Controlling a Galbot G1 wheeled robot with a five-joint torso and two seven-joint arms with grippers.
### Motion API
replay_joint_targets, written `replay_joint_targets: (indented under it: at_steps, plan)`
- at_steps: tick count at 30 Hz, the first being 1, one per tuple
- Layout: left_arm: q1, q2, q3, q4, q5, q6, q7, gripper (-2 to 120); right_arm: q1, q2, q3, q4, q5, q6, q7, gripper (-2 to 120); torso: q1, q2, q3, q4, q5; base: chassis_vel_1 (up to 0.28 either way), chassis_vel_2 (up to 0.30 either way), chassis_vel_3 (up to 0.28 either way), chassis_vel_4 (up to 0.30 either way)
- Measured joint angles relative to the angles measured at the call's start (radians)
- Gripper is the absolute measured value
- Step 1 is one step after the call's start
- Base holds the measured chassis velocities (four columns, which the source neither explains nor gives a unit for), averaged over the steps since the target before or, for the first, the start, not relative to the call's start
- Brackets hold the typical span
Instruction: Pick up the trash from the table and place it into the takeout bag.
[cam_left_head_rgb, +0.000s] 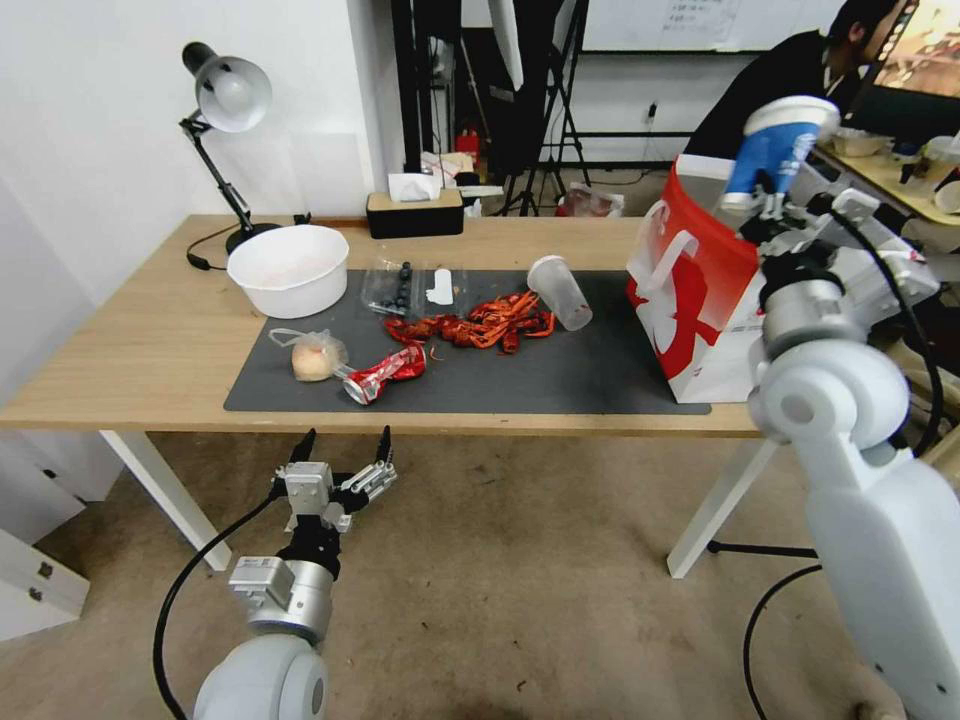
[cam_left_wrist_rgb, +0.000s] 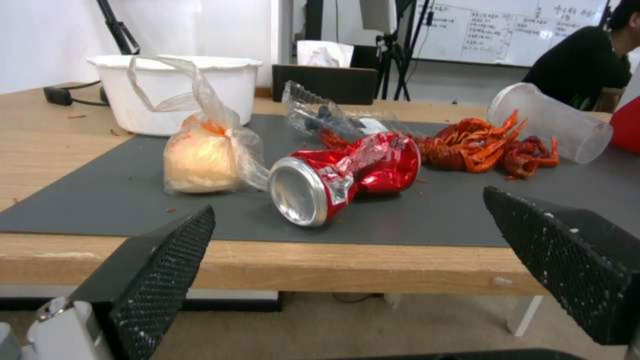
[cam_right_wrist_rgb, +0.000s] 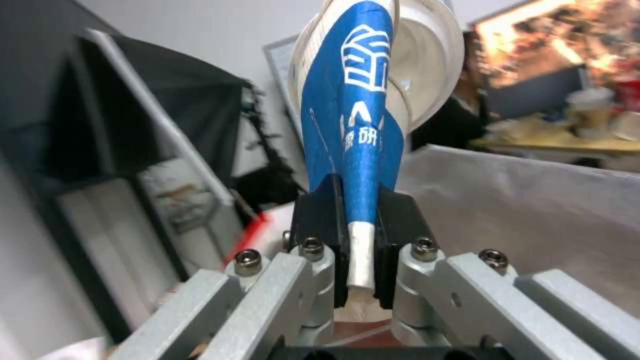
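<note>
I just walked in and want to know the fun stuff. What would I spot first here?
Probably the blue-and-white paper cup, squashed flat in the right end effector and held up above the red-and-white takeout bag at the table's right end. Next, the heap of bright red crayfish shells mid-mat, with a crushed red can nearer the front edge. The left end effector hangs open, low in front of the table.
</note>
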Motion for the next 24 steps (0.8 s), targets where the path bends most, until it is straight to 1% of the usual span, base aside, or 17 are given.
replay_joint_targets:
  at_steps: [1,3,4,7,8,9,11,12,13,16,17,18,20,21,22,23,24]
  plan:
    - [0.000,0.000,0.000,0.000,0.000,0.000,0.000,100,0.000,0.000,0.000,0.000,0.000,0.000,0.000,4,0.000,0.000,0.000,0.0000,0.0000,0.000,0.000,0.000,0.000]
    - [0.001,0.001,-0.002,-0.001,-0.001,-0.002,0.000,100,0.010,0.002,0.005,-0.010,0.022,-0.042,0.039,6,0.000,0.000,0.000,-0.0001,0.0000,0.000,0.000,0.000,0.000]
    - [0.001,0.001,-0.002,-0.001,-0.001,-0.002,0.000,100,0.010,0.002,0.005,-0.010,0.022,-0.042,0.039,6,0.000,0.000,0.000,-0.0001,0.0000,0.000,0.000,0.000,0.000]
    - [-0.001,0.000,-0.002,-0.001,-0.002,-0.002,0.000,100,0.015,0.009,0.005,-0.014,0.031,-0.063,0.065,19,0.000,0.000,0.000,0.0000,-0.0002,0.000,0.000,0.000,0.000]
    - [-0.002,0.000,-0.002,-0.001,-0.002,-0.002,0.000,100,0.016,0.010,0.005,-0.014,0.034,-0.068,0.071,26,0.000,0.000,0.000,-0.0001,-0.0002,0.000,0.000,0.000,0.000]
    - [-0.002,0.000,-0.002,-0.001,-0.002,-0.002,0.000,100,0.016,0.010,0.005,-0.014,0.034,-0.068,0.071,26,0.000,0.000,0.000,-0.0001,-0.0002,0.000,0.000,0.000,0.000]
    - [-0.003,-0.001,-0.002,0.000,-0.002,-0.002,0.000,100,0.017,0.010,0.005,-0.014,0.037,-0.072,0.074,30,0.000,0.000,0.000,-0.0001,0.0000,0.000,0.000,0.000,0.000]
    - [-0.005,-0.002,-0.002,0.001,-0.003,-0.002,0.000,100,0.020,0.009,0.007,-0.014,0.043,-0.074,0.079,39,0.000,0.000,0.000,-0.0001,-0.0001,0.000,0.000,0.000,0.000]
    - [-0.005,-0.002,-0.002,0.001,-0.003,-0.002,0.000,100,0.020,0.009,0.007,-0.014,0.043,-0.074,0.079,39,0.000,0.000,0.000,-0.0001,-0.0001,0.000,0.000,0.000,0.000]
    - [-0.006,-0.003,-0.001,0.003,-0.003,-0.002,0.000,100,0.026,0.003,0.016,-0.009,0.060,-0.083,0.089,53,0.000,0.000,0.000,-0.0001,-0.0001,0.000,0.000,0.000,0.000]
    - [-0.006,-0.003,-0.001,0.003,-0.003,-0.002,0.000,100,0.026,0.003,0.016,-0.009,0.060,-0.083,0.089,53,0.000,0.000,0.000,-0.0001,-0.0001,0.000,0.000,0.000,0.000]
    - [-0.006,-0.003,-0.001,0.003,-0.003,-0.002,0.000,100,0.026,0.001,0.020,-0.006,0.066,-0.083,0.089,57,0.000,0.000,0.000,-0.0001,-0.0001,0.000,0.000,0.000,0.000]
    - [-0.007,-0.003,-0.001,0.003,-0.003,-0.002,0.000,100,0.026,0.000,0.025,0.000,0.076,-0.073,0.079,64,0.000,0.000,0.000,-0.0002,-0.0001,0.000,0.000,0.000,0.000]
    - [-0.007,-0.003,-0.001,0.003,-0.003,-0.002,0.000,100,0.026,0.000,0.025,0.000,0.076,-0.073,0.079,64,0.000,0.000,0.000,-0.0002,-0.0001,0.000,0.000,0.000,0.000]
    - [-0.007,-0.003,-0.001,0.003,-0.003,-0.002,0.000,100,0.024,-0.002,0.029,0.007,0.091,-0.052,0.058,70,0.000,0.000,0.000,-0.0001,-0.0002,0.000,0.000,0.000,0.000]
    - [-0.007,-0.003,-0.001,0.003,-0.003,-0.002,0.000,100,0.023,-0.002,0.031,0.010,0.096,-0.044,0.051,72,0.000,0.000,0.000,0.0000,-0.0002,0.000,0.000,0.000,0.000]
    - [-0.007,-0.003,-0.001,0.003,-0.004,-0.002,0.000,100,0.021,-0.002,0.032,0.014,0.103,-0.032,0.039,79,0.000,0.000,0.000,0.0000,-0.0002,0.000,0.000,0.000,0.000]
